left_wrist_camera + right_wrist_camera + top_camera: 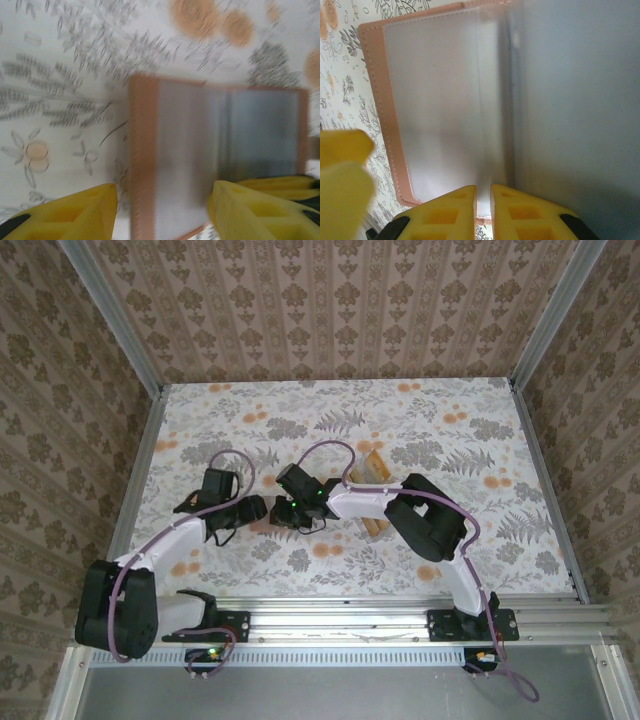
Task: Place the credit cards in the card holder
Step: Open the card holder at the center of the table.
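The card holder (263,527) is lying open on the flowered worktop (480,530), at about 8 o'clock from the worktop's middle, and both arms are meeting over it. In the left wrist view the card holder (200,150) is showing its grey lining with a salmon-brown stitched border around it. The left gripper (162,212) is hanging just above it with its yellow fingers (75,210) standing well apart, one at 7 o'clock of the view over the printed cloth and one at 5 o'clock over the lining, so the holder's left border is lying between them and nothing is being held there. In the right wrist view the card holder (440,100) is filling most of the picture. The right gripper (483,207) is sitting at 6 o'clock with its fingers almost together, and it is holding nothing (the grey part at 3 o'clock is looking nearer and blurred). A yellow finger of the other arm is showing at 8 o'clock of this view. The credit cards (373,464) are lying outside the holder, at about 2 o'clock from it, near the worktop's middle. One tan piece is showing at 12 o'clock of the right forearm and another (377,527) at 6 o'clock of it.
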